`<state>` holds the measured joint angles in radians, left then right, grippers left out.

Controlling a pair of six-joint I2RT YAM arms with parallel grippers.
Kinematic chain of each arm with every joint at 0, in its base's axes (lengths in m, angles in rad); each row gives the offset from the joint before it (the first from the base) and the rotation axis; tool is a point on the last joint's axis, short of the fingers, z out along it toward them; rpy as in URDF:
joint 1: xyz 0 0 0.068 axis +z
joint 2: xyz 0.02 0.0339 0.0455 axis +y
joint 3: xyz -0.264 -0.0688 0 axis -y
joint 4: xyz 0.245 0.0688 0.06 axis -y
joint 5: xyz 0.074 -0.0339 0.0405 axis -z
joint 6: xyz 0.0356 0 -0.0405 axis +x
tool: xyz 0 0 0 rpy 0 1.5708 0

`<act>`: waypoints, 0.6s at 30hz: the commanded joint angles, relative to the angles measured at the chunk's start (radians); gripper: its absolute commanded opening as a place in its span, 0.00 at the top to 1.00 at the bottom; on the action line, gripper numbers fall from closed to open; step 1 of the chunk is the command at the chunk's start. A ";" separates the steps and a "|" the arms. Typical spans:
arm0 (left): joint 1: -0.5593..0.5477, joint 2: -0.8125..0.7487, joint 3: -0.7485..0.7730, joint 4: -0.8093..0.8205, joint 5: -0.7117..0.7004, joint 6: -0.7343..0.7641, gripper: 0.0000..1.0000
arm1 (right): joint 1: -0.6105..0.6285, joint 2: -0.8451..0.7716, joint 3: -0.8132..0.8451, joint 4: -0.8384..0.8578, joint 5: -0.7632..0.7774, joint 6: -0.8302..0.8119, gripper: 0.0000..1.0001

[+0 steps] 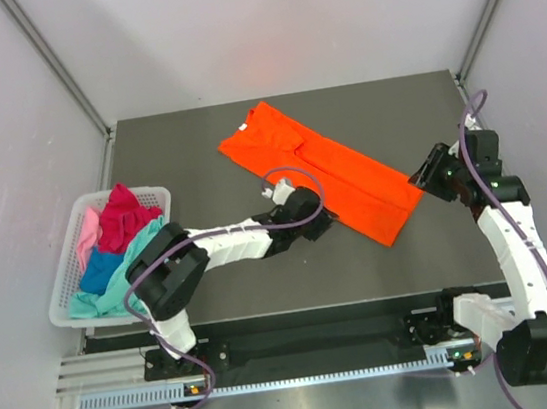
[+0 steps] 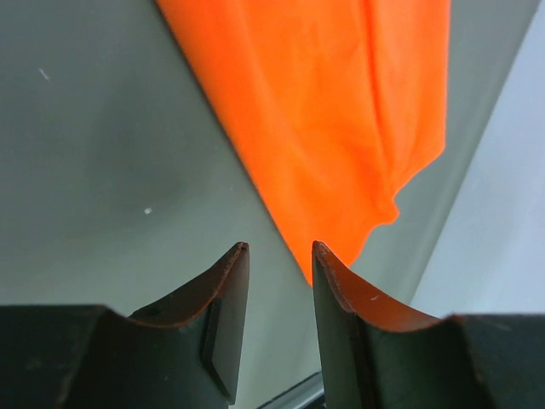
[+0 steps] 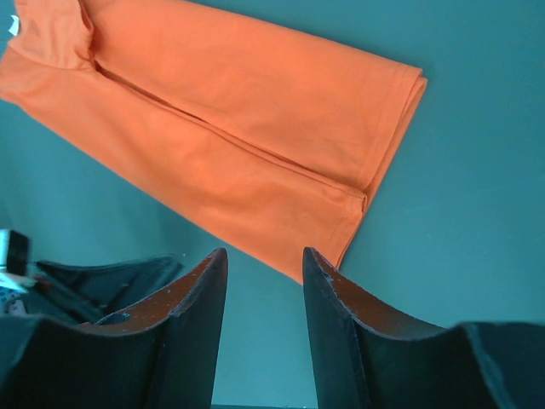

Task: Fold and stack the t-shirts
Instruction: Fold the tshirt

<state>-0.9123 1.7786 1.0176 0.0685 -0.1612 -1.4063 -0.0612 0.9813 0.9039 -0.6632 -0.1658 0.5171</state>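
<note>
A bright orange t-shirt [image 1: 324,169] lies folded lengthwise into a long strip, running diagonally across the dark table. It also shows in the left wrist view [image 2: 332,111] and the right wrist view [image 3: 221,128]. My left gripper [image 1: 328,219] is open and empty, just beside the strip's near long edge; the wrist view shows the jaws apart with table between them [image 2: 279,251]. My right gripper [image 1: 429,176] is open and empty, just right of the strip's lower end [image 3: 264,256]. Magenta [image 1: 122,216], pale pink [image 1: 87,234] and teal [image 1: 121,275] t-shirts lie bunched in the basket.
A white lattice basket [image 1: 67,282] stands at the table's left edge. Grey walls enclose the table on the left, back and right. The metal rail [image 1: 305,367] with both arm bases runs along the near edge.
</note>
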 commanded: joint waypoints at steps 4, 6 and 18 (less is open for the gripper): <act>-0.102 0.103 0.076 0.106 -0.077 -0.121 0.60 | 0.008 -0.070 0.016 -0.022 0.028 0.009 0.59; -0.132 0.139 0.085 0.137 -0.072 -0.147 0.60 | 0.006 -0.078 0.016 -0.033 0.032 0.005 0.59; -0.207 0.257 0.174 0.094 -0.109 -0.192 0.59 | 0.008 -0.135 0.018 -0.070 0.035 -0.023 0.59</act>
<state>-1.1133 2.0136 1.1465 0.1444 -0.2310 -1.5688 -0.0612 0.8700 0.9039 -0.7250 -0.1394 0.5144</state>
